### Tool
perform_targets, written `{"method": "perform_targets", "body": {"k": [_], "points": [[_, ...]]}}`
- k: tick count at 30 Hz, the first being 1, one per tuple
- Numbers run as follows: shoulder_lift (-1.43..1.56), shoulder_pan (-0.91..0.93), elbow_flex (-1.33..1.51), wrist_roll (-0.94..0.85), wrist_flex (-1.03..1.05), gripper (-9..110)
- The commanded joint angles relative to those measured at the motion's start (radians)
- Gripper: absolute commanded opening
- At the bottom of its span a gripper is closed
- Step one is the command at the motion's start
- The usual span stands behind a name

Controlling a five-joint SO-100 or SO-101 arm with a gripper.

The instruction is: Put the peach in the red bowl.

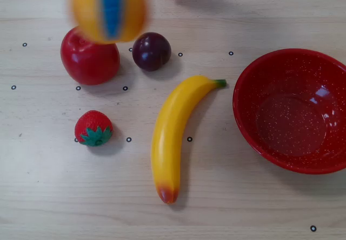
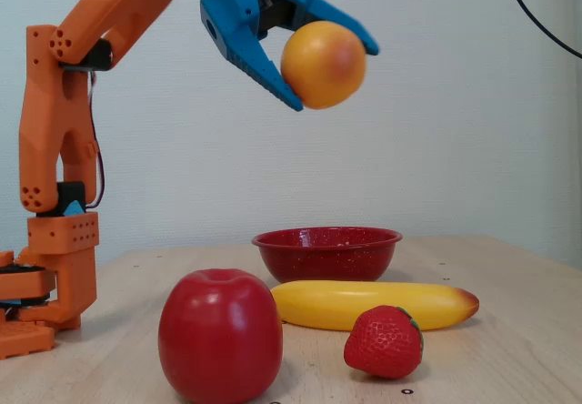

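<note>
The yellow-orange peach [image 2: 324, 64] hangs high in the air in the fixed view, held between the blue fingers of my gripper [image 2: 332, 75], which is shut on it. In the overhead view the peach [image 1: 86, 7] is a blurred shape at the top left, above the red apple, with a blue finger [image 1: 112, 7] across it. The glossy red bowl [image 1: 254, 67] with white speckles sits at the right edge of the table, and in the fixed view the red bowl [image 2: 327, 251] stands far below and behind the fruit. Nothing lies in the bowl.
On the wooden table lie a red apple [image 1: 89, 59], a dark plum [image 1: 151, 51], a strawberry [image 1: 93, 128] and a long banana [image 1: 175, 132] between the apple and the bowl. The orange arm base [image 2: 45, 277] stands at the left in the fixed view.
</note>
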Motion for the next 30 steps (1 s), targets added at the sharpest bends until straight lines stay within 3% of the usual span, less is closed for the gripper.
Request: {"method": "perform_targets", "body": {"k": [1, 13, 30], "points": [[0.121, 0.107, -0.02, -0.06, 0.048, 0], [0.054, 0.517, 0.017, -0.364, 0.103, 0], [-0.492, 0.744, -0.196, -0.572, 0.046, 0]]}}
